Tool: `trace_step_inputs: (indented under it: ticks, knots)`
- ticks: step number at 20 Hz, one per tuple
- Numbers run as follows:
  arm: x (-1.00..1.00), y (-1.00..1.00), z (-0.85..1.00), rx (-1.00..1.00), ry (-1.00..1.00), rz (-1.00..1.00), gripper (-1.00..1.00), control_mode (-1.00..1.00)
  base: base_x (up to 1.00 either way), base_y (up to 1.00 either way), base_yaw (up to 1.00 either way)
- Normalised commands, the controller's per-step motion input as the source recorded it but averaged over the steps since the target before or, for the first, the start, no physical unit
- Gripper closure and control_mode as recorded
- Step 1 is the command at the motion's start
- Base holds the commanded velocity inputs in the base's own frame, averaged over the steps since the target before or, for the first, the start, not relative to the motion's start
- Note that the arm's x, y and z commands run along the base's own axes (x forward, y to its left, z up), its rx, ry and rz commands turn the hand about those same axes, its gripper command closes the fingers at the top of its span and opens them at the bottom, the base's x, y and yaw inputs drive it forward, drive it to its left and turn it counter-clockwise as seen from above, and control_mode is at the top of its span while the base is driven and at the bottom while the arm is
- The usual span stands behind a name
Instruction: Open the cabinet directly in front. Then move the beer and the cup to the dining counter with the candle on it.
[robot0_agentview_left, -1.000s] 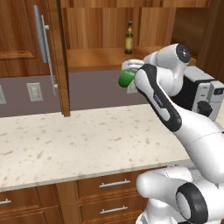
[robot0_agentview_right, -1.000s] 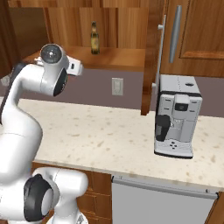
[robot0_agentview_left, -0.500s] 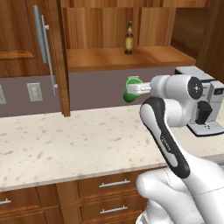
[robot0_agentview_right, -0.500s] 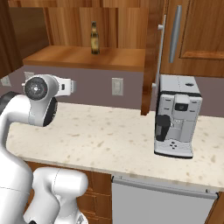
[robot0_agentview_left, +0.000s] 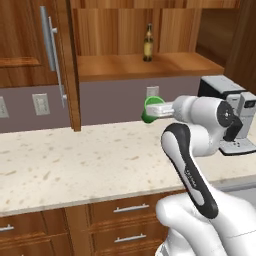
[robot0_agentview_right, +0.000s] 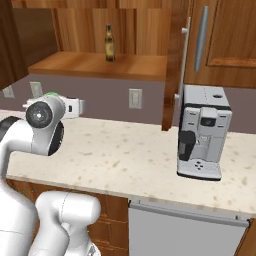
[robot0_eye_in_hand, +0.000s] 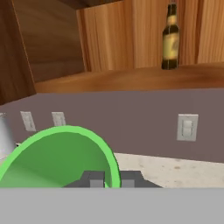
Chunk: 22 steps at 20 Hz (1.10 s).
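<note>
Left base view: the end effector (robot0_agentview_left: 150, 109) holds the green cup (robot0_agentview_left: 148, 111) above the table (robot0_agentview_left: 75, 160), lower and nearer the camera than a second ago, when it was just below the shelf. The cabinet (robot0_agentview_left: 35, 55) door stands open; the beer (robot0_agentview_left: 148, 43) has stayed on the shelf.

Right base view: the arm's wrist has swung down and toward the camera; a sliver of cup (robot0_agentview_right: 50, 93) shows behind it, the coffee machine (robot0_agentview_right: 202, 131) well apart.

Hand view: closed fingertips (robot0_eye_in_hand: 96, 178) pinch the cup's rim (robot0_eye_in_hand: 61, 157); the beer (robot0_eye_in_hand: 170, 36) stands upright beyond.
</note>
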Motion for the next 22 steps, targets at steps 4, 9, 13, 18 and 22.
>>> trace_step_inputs:
  ticks: [4,9,13,18,22]
  knots:
    - [0.0,0.0,0.0,0.0,0.0,0.0,1.0,1.0,-1.0,0.1,0.41]
    - [0.0,0.0,0.0,0.0,0.0,0.0,1.0,1.0,-0.49,0.0,0.8]
    - [0.0,0.0,0.0,0.0,0.0,0.0,1.0,1.0,0.0,0.0,0.97]
    - [0.0,0.0,0.0,0.0,0.0,0.0,1.0,1.0,0.0,0.0,0.97]
    - [0.0,0.0,0.0,0.0,0.0,0.0,1.0,1.0,0.0,0.0,0.97]
